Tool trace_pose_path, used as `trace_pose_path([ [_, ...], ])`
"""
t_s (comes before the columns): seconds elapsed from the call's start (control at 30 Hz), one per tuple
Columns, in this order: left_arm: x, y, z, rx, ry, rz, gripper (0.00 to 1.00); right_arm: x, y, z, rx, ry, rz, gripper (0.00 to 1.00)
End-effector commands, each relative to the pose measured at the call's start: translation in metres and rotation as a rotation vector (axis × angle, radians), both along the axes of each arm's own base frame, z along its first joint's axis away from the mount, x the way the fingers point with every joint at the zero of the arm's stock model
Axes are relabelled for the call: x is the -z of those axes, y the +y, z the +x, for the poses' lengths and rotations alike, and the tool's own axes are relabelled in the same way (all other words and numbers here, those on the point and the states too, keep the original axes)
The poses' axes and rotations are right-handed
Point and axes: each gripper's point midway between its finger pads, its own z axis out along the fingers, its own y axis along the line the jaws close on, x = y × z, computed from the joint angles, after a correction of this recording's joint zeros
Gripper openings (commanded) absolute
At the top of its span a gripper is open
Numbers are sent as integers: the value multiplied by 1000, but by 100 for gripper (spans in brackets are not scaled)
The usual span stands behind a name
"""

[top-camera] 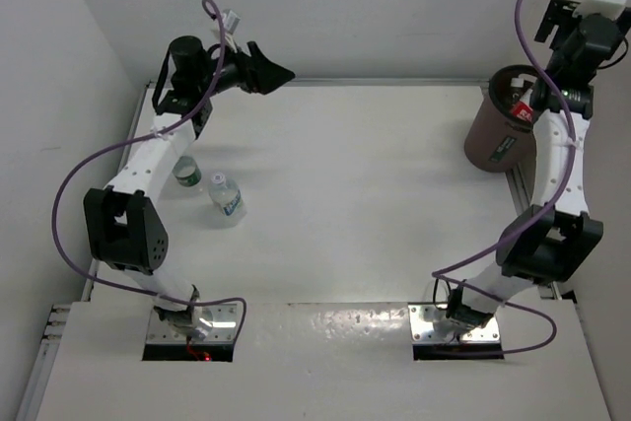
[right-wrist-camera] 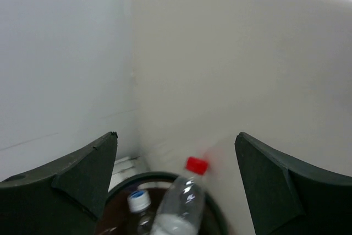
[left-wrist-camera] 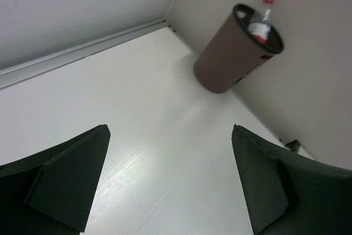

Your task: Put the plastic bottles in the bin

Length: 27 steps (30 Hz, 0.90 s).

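Table (top-camera: 355, 194) white, walls close around. Bin (top-camera: 490, 140) in the far right corner, a red-capped bottle (right-wrist-camera: 179, 202) poking out beside a blue-capped bottle (right-wrist-camera: 140, 201). Right gripper (right-wrist-camera: 176, 136) hangs above it, jaws wide apart, empty. Left gripper (left-wrist-camera: 170, 130), raised far left, gapes too. Clear bottle (top-camera: 226, 197) and green-labelled bottle (top-camera: 186, 175) sit by the left arm (top-camera: 148, 160), which half hides the second.

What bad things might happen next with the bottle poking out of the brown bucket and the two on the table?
The red-capped bottle pokes above the rim of the bin, so it may tip out or block later bottles. The green-labelled bottle and the clear bottle sit right beside the left arm, which might knock them away when it swings.
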Motion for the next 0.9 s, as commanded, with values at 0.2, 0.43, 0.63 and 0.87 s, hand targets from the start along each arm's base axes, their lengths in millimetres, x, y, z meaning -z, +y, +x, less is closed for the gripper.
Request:
trace_pose_path([
  [0.2, 48, 99, -58, -187, -57, 513, 100, 20, 181, -50, -725, 183, 193, 79],
  [0.43, 102, 122, -126, -89, -27, 713, 100, 104, 275, -91, -1022, 427, 351, 78],
  [0.63, 125, 140, -155, -73, 17, 835, 96, 137, 322, -118, -1188, 577, 381, 78],
  [0.87, 150, 153, -167, -69, 99, 913, 89, 158, 363, -129, -1308, 681, 282, 78],
])
